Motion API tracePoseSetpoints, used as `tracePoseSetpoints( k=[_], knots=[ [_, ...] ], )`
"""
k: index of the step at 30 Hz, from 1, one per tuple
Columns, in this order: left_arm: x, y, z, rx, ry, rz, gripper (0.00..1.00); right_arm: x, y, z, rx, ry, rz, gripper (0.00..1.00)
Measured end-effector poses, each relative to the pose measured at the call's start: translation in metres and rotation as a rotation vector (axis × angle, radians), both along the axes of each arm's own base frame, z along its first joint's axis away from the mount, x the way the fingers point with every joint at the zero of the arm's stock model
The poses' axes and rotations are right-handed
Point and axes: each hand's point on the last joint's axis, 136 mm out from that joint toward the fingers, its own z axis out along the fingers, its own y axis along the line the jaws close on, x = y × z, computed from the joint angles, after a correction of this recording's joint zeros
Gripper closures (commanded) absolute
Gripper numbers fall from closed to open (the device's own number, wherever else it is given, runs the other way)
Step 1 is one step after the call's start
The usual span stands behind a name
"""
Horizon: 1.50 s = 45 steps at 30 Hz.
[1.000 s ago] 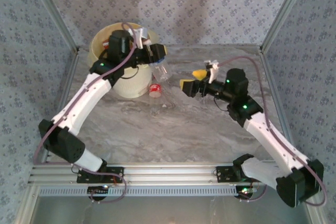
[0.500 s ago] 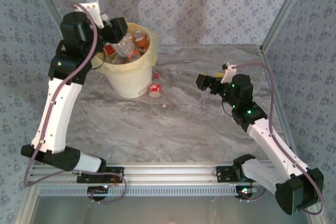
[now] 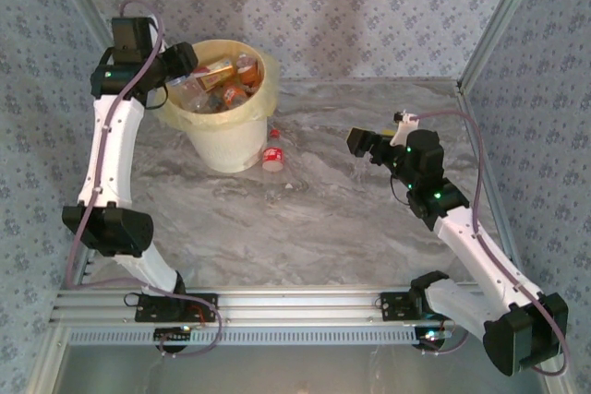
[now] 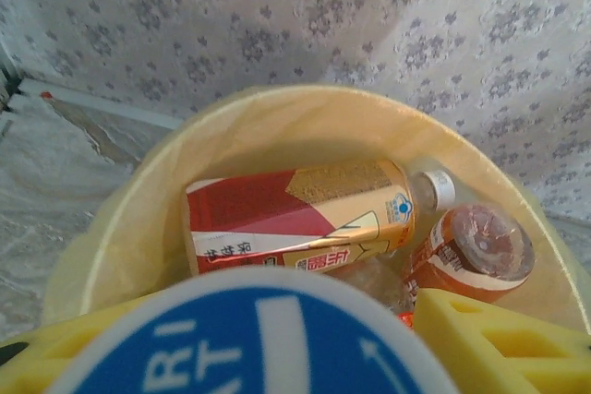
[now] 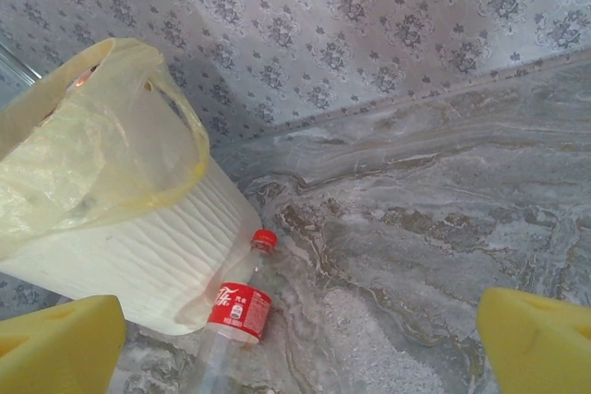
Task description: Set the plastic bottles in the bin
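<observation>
Left tool (image 4: 277, 357) is up over the bin (image 3: 226, 145), at the rim's 9 o'clock side in the top view. In the left wrist view its yellow fingers (image 4: 499, 339) sit either side of a blue-labelled bottle (image 4: 231, 320) with white lettering, so it is gripping that bottle at a partly closed width, directly above the bin mouth. The bin sits at about 11 o'clock on the grey marbled surface (image 3: 351, 228), lined with a yellowish bag, and several plastic bottles are already inside. A red-and-gold labelled bottle (image 4: 295, 214) lies on its side across the middle, white cap pointing to 3 o'clock. An orange bottle (image 4: 466, 256) is just beside it at 4 o'clock, seen end-on. Others lie under them but are too jumbled to tell apart. One red-labelled bottle (image 3: 271, 152) with a red cap lies on the surface at the bin's 4 o'clock, right against the base; whether it actually touches the wall I cannot tell. Right tool (image 5: 297, 346) is wide and holds nothing. It hovers at roughly 3 o'clock from that loose bottle, well apart from it, and faces toward it and the bin. In the right wrist view the red-labelled bottle sits between the two spread yellow fingers (image 5: 55, 348), cap toward 12 o'clock.
</observation>
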Motion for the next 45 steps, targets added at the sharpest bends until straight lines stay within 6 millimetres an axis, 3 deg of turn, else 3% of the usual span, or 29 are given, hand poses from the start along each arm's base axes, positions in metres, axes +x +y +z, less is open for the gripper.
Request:
tracePoseSetpoints(
  k=[3,6,11,17,22,26,29,33,37,45],
  knots=[
    [0.0,-0.002,-0.014,-0.021,0.056,0.001,0.14,-0.001,0.0,-0.002,-0.001,0.011,-0.001,0.0],
    [-0.001,0.004,-0.023,-0.028,0.106,0.019,0.04,-0.001,0.0,-0.005,-0.003,0.021,-0.002,0.0],
    [-0.006,0.009,-0.001,-0.031,0.072,0.031,0.02,-0.002,-0.001,-0.008,-0.009,0.035,-0.005,0.0],
    [-0.019,-0.002,0.02,-0.045,0.019,-0.007,0.02,-0.002,-0.002,-0.01,-0.011,0.041,-0.01,0.0],
    [-0.045,-0.043,0.019,-0.008,0.0,-0.094,0.02,0.002,-0.003,-0.018,-0.014,0.063,-0.022,0.0],
    [-0.08,-0.107,0.01,0.081,-0.047,-0.232,0.02,0.006,-0.006,-0.025,-0.009,0.087,-0.047,0.0],
    [-0.107,-0.143,-0.006,0.105,-0.059,-0.309,0.02,0.009,-0.011,-0.03,-0.001,0.103,-0.077,0.0],
    [-0.125,-0.163,-0.043,0.117,-0.019,-0.305,0.02,0.011,-0.018,-0.035,0.009,0.118,-0.112,0.0],
    [-0.139,-0.187,-0.093,0.156,0.071,-0.294,0.02,0.012,-0.023,-0.037,0.019,0.127,-0.132,0.0],
    [-0.137,-0.199,-0.18,0.165,0.265,-0.24,0.02,0.012,-0.023,-0.037,0.03,0.132,-0.131,0.0]
  ],
)
